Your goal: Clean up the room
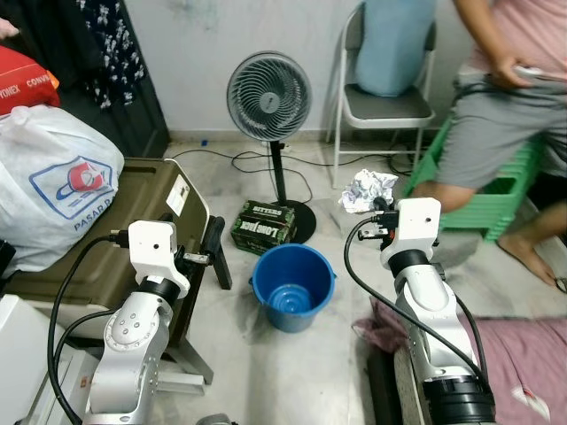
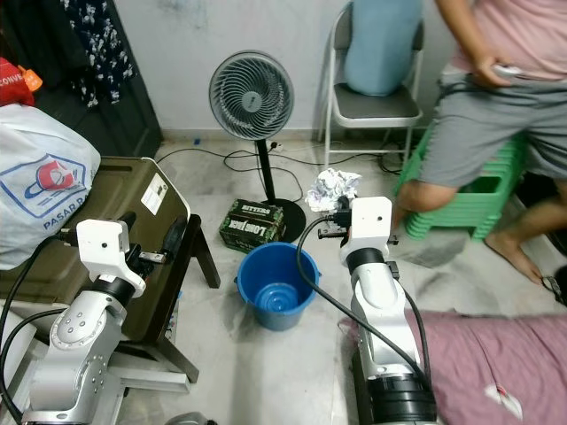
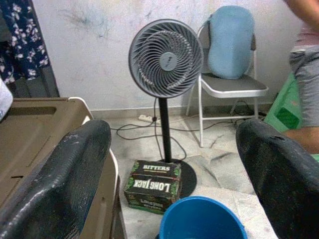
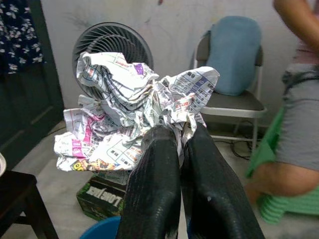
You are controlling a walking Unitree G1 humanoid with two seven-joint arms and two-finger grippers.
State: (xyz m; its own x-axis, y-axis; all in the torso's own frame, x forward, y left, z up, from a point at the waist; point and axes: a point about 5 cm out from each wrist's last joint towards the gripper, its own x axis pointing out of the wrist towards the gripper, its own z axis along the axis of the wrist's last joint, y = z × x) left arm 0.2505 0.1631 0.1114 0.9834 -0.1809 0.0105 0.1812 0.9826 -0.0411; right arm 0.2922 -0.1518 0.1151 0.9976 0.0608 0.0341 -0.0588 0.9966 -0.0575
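Left eye view gives me marble-look floor (image 1: 341,372), a standing fan (image 1: 268,97) by the wall. Blue bucket (image 1: 293,288) sits empty between my arms. Right gripper (image 4: 180,137) fingers clenched on crumpled newspaper (image 4: 132,112), above and right of the bucket; left gripper (image 3: 174,164) fingers spread apart.

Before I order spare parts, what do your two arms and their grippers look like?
Both arms are silver metal with rounded joints, each ending in a white boxy wrist block. Thick black cables loop from each block down along the arm. The left gripper and right gripper each have two long black fingers, broad and slightly scuffed; a black collar rings the right arm lower down.
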